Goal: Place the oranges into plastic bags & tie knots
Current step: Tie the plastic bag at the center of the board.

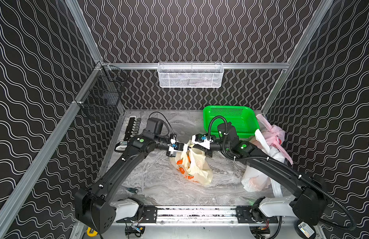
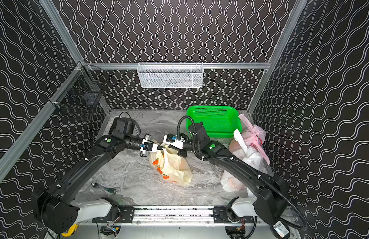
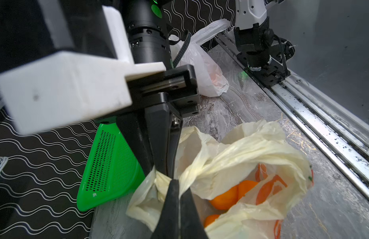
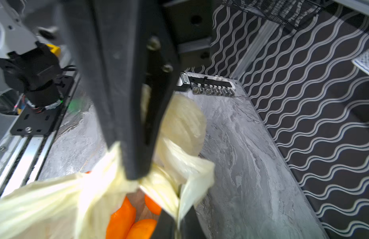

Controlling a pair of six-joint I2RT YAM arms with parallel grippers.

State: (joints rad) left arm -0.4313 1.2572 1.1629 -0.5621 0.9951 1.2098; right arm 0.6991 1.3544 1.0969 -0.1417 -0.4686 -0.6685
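A pale yellow plastic bag (image 1: pixel 197 165) (image 2: pixel 175 167) with orange prints lies mid-table, and oranges (image 3: pixel 227 198) (image 4: pixel 121 219) show inside its mouth. My left gripper (image 1: pixel 187 147) (image 2: pixel 163 147) (image 3: pixel 178 184) is shut on one bunched handle of this bag. My right gripper (image 1: pixel 193 145) (image 2: pixel 168 145) (image 4: pixel 177 219) meets it tip to tip and pinches the other handle's film between nearly closed jaws. A white bag (image 1: pixel 256 178) (image 2: pixel 233 182) and a knotted pink bag (image 1: pixel 274 134) (image 2: pixel 254 134) lie at the right under the right arm.
A green perforated basket (image 1: pixel 227 107) (image 2: pixel 210 107) stands at the back right. A socket rail (image 1: pixel 134 126) lies along the left edge and a screwdriver (image 1: pixel 132 189) near the front left. Wire baskets hang on the back wall (image 1: pixel 189 74) and left wall (image 1: pixel 100 97).
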